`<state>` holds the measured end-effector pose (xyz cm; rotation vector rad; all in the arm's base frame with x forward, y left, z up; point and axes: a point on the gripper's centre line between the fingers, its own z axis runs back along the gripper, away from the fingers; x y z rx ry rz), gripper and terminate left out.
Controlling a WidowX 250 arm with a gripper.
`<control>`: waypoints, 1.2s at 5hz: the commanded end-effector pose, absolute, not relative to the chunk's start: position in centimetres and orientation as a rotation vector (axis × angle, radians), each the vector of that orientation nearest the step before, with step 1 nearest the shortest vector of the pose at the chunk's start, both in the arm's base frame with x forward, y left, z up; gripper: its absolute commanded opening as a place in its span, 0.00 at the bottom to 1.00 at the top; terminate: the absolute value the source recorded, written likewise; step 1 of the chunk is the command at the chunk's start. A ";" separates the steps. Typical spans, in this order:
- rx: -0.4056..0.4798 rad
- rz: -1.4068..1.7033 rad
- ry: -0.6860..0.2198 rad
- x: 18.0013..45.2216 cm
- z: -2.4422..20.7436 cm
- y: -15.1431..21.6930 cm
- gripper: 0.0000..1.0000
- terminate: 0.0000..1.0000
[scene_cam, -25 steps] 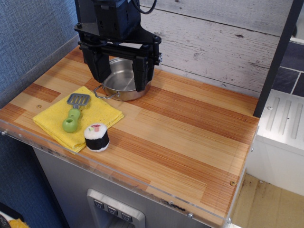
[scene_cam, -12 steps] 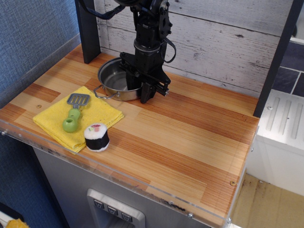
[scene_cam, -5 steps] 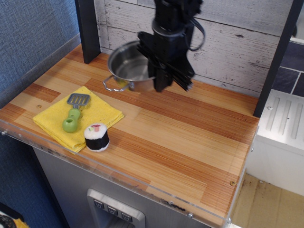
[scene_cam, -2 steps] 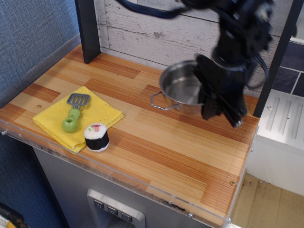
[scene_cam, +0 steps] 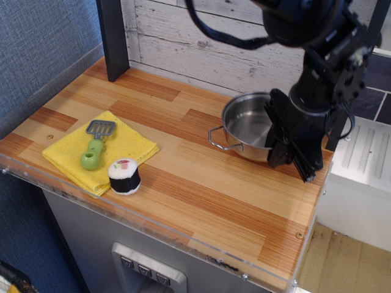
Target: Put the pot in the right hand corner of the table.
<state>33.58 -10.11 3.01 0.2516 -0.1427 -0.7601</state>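
Jaws of the gripper are clamped on the right rim of the pot, one finger inside the rim and one outside. Jaw gap matches the wall thickness only. Pot sits near the table's back right corner, just left of the right edge; contact with the surface cannot be confirmed. Near the front left corner: cloth carrying a spatula, with sushi toy at the cloth's edge.

No legible text — seemingly none anywhere.
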 end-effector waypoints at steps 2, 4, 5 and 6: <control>0.210 -0.700 -0.155 34.5 3.3 -9.7 1.00 0.00; 0.196 -0.656 -0.146 34.4 3.2 -9.2 1.00 0.00; 0.195 -0.655 -0.146 34.4 3.1 -9.1 1.00 0.00; 0.167 -0.632 -0.135 34.6 3.8 -8.8 1.00 0.00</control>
